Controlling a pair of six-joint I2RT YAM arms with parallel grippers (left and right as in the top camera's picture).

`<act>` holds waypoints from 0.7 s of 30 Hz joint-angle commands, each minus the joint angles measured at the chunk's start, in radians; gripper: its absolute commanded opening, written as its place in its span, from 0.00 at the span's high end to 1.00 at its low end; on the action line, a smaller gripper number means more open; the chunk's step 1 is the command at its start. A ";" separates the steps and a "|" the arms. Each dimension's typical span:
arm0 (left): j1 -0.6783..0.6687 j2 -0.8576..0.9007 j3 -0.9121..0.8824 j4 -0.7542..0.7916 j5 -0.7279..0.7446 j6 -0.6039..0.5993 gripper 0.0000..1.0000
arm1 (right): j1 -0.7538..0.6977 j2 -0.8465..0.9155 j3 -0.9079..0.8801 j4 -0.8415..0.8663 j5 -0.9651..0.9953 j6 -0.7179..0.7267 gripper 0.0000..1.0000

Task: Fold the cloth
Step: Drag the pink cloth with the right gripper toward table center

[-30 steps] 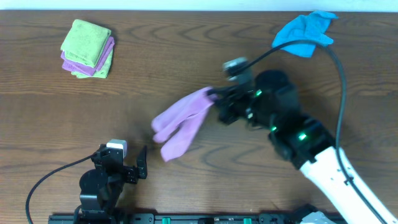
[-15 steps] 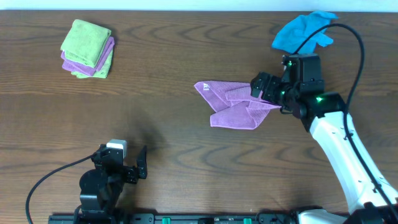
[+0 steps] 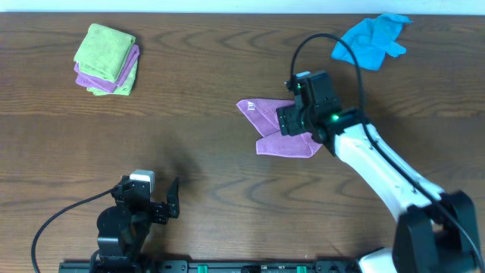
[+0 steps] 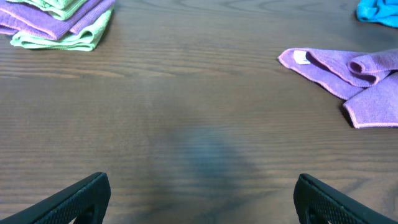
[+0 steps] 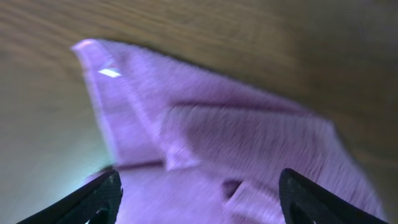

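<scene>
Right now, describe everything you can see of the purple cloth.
The cloth is mauve terry, hemmed, with a small white tag near one corner. It lies crumpled and loosely doubled over itself, not neatly folded, on the wooden table, right of centre. The right gripper hovers over it, jaws open, gripping nothing; contact can't be judged.

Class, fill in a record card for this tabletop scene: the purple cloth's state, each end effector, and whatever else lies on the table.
Purple cloth: crumpled, flaps overlapping, lying on the table, not neatly folded
White tag: near the cloth's pointed left corner
Right end effector: jaws apart above the cloth, not gripping it
Left end effector: open, empty, near the front edge, apart from the cloth
Other items: folded stack of green and purple cloths, far left; blue cloth, bunched, far right
Surface: wooden table
</scene>
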 commanded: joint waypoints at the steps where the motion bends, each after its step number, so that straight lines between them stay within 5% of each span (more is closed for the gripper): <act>1: -0.003 -0.006 -0.016 0.001 -0.010 -0.006 0.05 | 0.007 0.053 0.004 0.033 0.089 -0.146 0.22; 10: -0.003 -0.006 -0.016 0.001 -0.010 -0.006 0.04 | 0.026 0.149 0.004 0.030 0.097 -0.272 0.20; 21: -0.003 -0.006 -0.016 0.001 -0.010 -0.006 0.05 | 0.037 0.213 0.004 0.105 0.098 -0.275 0.34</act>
